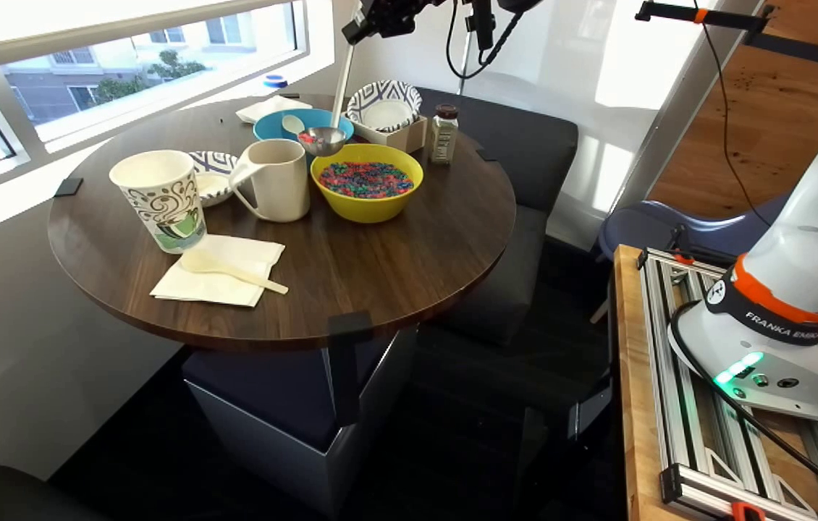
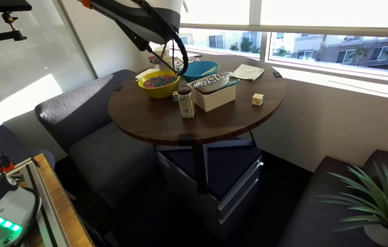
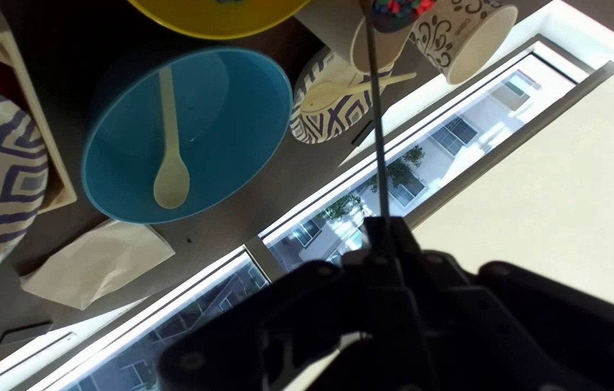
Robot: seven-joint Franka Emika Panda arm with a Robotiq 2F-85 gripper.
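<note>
Black gripper (image 3: 388, 231) nearest in wrist view, jaws clamped on ladle handle (image 3: 378, 136), sunlit window (image 1: 155, 72), grey upholstered seat (image 2: 111, 151), round dark wood-grain table (image 1: 351, 268), drawer cabinet (image 2: 192, 207) beneath, yellow bowl (image 1: 365, 210) of coloured bits (image 1: 365, 179), loaded ladle cup (image 1: 323, 145) raised above table.

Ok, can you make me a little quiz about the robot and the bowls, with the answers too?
1. What is the gripper closed on?
2. True or false: nothing lies in the blue bowl.
3. Which bowl holds the heap of colourful bits? A) blue B) yellow C) patterned

Key: 1. The metal ladle. 2. False: a pale spoon lies in it. 3. B, the yellow bowl.
</note>
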